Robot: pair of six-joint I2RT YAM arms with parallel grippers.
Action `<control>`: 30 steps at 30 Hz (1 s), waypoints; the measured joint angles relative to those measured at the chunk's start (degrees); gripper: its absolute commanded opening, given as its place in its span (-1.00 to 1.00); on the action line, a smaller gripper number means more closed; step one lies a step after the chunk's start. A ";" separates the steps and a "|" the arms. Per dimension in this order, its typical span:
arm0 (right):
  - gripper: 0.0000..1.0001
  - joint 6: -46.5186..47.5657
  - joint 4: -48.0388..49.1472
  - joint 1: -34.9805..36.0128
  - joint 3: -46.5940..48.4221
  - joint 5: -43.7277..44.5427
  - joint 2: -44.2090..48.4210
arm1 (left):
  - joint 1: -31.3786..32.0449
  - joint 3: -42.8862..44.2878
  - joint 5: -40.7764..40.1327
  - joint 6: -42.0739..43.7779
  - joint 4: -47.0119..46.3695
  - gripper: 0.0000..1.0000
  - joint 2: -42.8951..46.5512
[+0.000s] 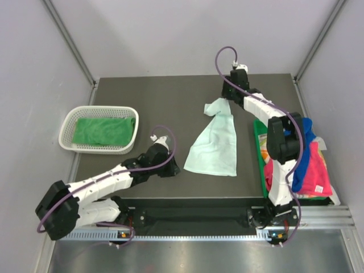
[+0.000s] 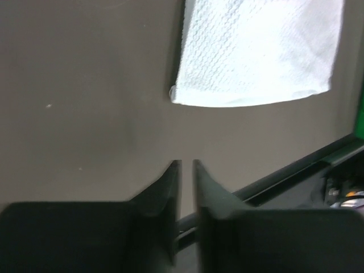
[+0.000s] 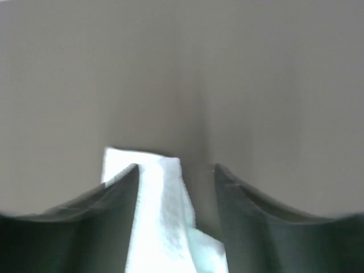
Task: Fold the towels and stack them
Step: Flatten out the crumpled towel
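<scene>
A pale mint-white towel [image 1: 216, 142] lies spread on the dark table, narrowing to a bunched corner at its far end. My right gripper [image 1: 226, 98] is at that far corner. In the right wrist view it [image 3: 176, 168] stands open, and the towel's corner [image 3: 162, 216] lies between the fingers against the left one. My left gripper [image 1: 173, 169] is low over the table, left of the towel's near edge. Its jaws [image 2: 186, 163] are almost together with only a thin slit and nothing in them; the towel's near edge [image 2: 256, 51] lies ahead. A green towel [image 1: 102, 129] lies folded in the basket.
The white mesh basket [image 1: 67, 122] stands at the left. On the right, behind my right arm, a green bin [image 1: 259, 153] holds a heap of pink [image 1: 315, 173] and royal blue [image 1: 304, 153] towels. The table's near edge rail [image 2: 296, 170] runs close to my left gripper.
</scene>
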State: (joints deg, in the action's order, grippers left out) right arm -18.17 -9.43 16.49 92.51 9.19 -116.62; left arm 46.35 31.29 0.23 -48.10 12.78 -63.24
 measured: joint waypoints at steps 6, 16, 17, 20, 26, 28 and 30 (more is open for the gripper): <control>0.43 -0.59 -4.35 -0.24 -0.81 2.82 1.25 | -0.02 3.85 -1.60 2.38 -0.02 0.14 -8.22; 0.28 -4.22 -7.39 1.14 -32.04 3.37 32.48 | -0.39 10.12 -2.23 7.28 -2.62 0.06 -21.20; 0.26 -4.74 -6.84 2.14 -35.89 3.54 36.13 | -0.44 10.27 -2.23 7.63 -2.69 0.05 -21.84; 0.21 -6.23 -8.11 6.82 -44.46 4.22 43.63 | -0.52 10.38 -2.23 8.48 -3.17 0.01 -22.75; 0.16 -12.07 -11.52 15.98 -58.07 5.97 52.50 | -0.61 11.21 -1.14 9.31 -7.17 -0.19 -25.40; 0.16 -13.97 -12.46 17.33 -60.08 7.04 52.61 | -0.63 11.30 0.02 9.31 -9.01 -0.31 -26.32; 0.15 -15.52 -12.98 18.25 -61.51 7.76 52.61 | -0.66 11.39 0.90 9.25 -10.12 -0.38 -27.06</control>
State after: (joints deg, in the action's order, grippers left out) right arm -33.69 -22.41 34.74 31.00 16.95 -64.01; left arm 45.69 42.68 1.13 -38.85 2.66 -90.30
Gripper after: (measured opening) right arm 0.580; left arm 0.353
